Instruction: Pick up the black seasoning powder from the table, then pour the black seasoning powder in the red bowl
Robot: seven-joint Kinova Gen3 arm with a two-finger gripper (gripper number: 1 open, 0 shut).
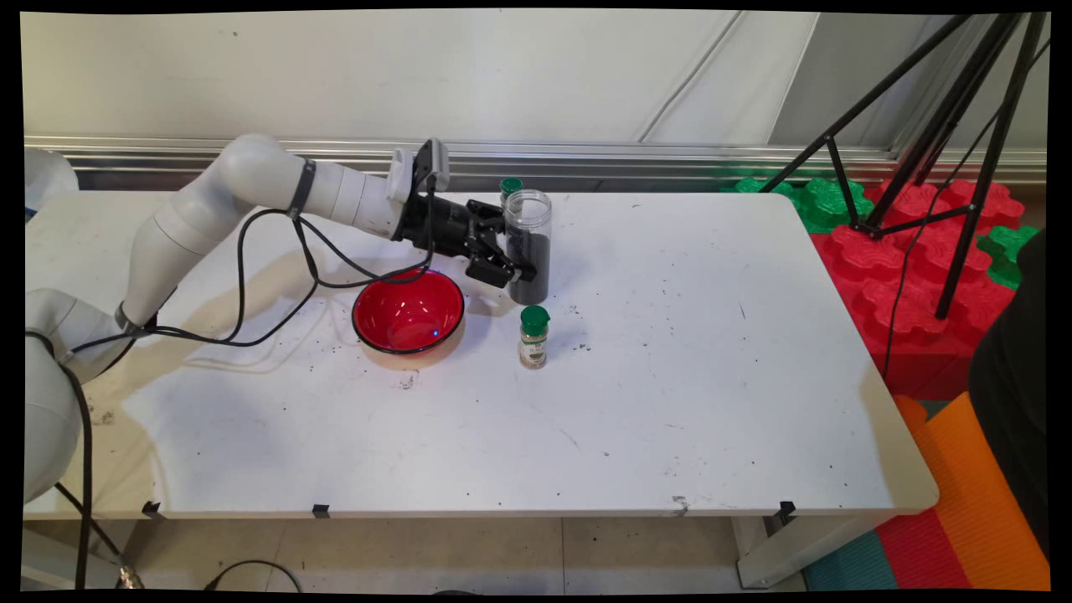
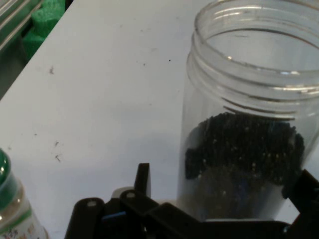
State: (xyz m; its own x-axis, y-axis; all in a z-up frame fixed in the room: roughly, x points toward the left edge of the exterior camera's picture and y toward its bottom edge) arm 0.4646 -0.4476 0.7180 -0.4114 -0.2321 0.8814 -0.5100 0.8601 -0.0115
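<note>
The jaws are open around the clear jar (image 1: 528, 247), one finger (image 2: 142, 180) on each side of its lower body. The jar stands upright and lidless on the worktop (image 1: 670, 377), part-filled with black granules (image 2: 244, 144). A red bowl (image 1: 408, 311) sits just beside the gripper (image 1: 508, 260). A green-capped spice bottle (image 1: 533, 337) stands near the jar; another green cap (image 1: 510, 186) shows behind it.

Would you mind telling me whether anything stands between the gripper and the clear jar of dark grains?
Nothing visible does. The gripper is already at the clear jar, one finger on each side of its lower part. The red bowl and the green-capped spice bottle stand off to the sides.
</note>
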